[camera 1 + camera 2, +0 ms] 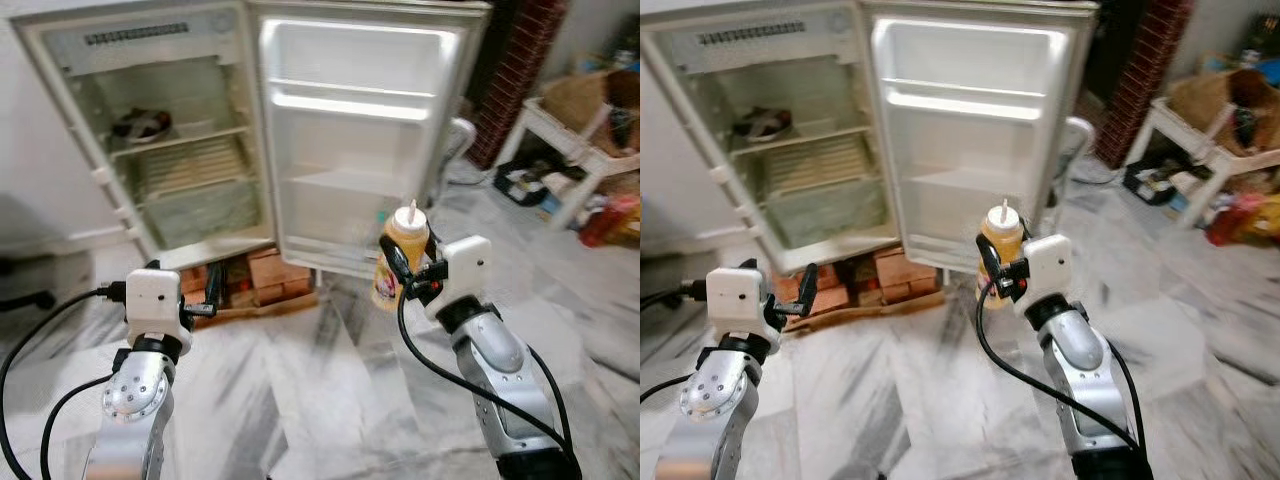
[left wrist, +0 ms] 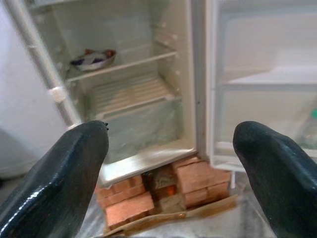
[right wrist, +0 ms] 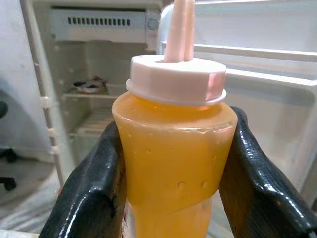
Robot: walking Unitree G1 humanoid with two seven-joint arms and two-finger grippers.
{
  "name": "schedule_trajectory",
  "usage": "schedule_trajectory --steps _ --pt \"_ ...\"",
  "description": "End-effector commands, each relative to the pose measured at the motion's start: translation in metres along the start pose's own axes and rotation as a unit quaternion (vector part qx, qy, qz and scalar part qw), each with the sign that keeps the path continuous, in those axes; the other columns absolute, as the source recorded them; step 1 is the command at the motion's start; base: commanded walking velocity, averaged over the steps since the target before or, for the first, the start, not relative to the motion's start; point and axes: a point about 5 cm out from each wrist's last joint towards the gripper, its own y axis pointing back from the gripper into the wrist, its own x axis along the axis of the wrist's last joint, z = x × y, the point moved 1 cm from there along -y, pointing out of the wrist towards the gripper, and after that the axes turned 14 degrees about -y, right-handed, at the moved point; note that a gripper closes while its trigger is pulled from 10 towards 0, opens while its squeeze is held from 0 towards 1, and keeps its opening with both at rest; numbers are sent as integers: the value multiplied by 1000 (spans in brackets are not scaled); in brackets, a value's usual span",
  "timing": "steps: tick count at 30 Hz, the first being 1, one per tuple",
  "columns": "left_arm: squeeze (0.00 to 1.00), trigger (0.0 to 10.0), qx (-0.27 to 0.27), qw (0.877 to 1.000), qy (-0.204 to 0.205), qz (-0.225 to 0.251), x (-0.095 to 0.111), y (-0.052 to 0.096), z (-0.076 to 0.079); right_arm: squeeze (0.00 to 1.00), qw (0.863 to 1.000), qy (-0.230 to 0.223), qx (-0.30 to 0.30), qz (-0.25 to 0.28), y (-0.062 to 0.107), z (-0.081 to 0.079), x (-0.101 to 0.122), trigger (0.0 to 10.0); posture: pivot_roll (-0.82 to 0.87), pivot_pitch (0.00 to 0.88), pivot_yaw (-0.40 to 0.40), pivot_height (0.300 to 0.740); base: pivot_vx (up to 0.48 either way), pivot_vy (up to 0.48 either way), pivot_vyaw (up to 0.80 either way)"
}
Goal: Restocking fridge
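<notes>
A small white fridge (image 1: 190, 130) stands open before me, its door (image 1: 360, 140) swung wide to the right with a green-capped bottle on its lower shelf. A bowl (image 1: 140, 124) sits on the fridge's upper shelf. My right gripper (image 1: 405, 268) is shut on a yellow squeeze bottle (image 1: 400, 262) with a white cap and nozzle, held upright in front of the door's lower part. The bottle (image 3: 173, 158) sits squarely between the two black fingers (image 3: 94, 188). My left gripper (image 1: 210, 300) is open and empty, held low before the fridge's base.
The fridge rests on red bricks (image 1: 265, 280) over a board. A white rack (image 1: 580, 150) with baskets and clutter stands at the right, next to a brick pillar (image 1: 515, 70). A chair base (image 1: 25, 295) shows at far left. Marble floor (image 1: 320, 380) lies open in front.
</notes>
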Motion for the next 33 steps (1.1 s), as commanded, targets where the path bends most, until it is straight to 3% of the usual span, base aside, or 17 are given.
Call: schedule_trajectory --steps 1,13,21,33 --pt "0 10000 -11 1000 3 7 5 0 8 0 1000 9 -26 0 7 15 3 10000 77 89 -51 740 401 262 0" --pt "0 10000 -17 1000 12 13 9 -6 12 0 1000 24 3 -1 4 3 0 10000 90 94 -44 740 378 290 0" --pt "0 10000 -26 1000 7 12 8 -7 14 0 1000 20 2 5 -2 1 2 10000 94 92 -43 740 282 365 734" --pt "0 10000 -44 999 14 19 11 -7 22 0 1000 26 -17 2 -2 10 1 10000 88 96 -43 740 0 0 0"
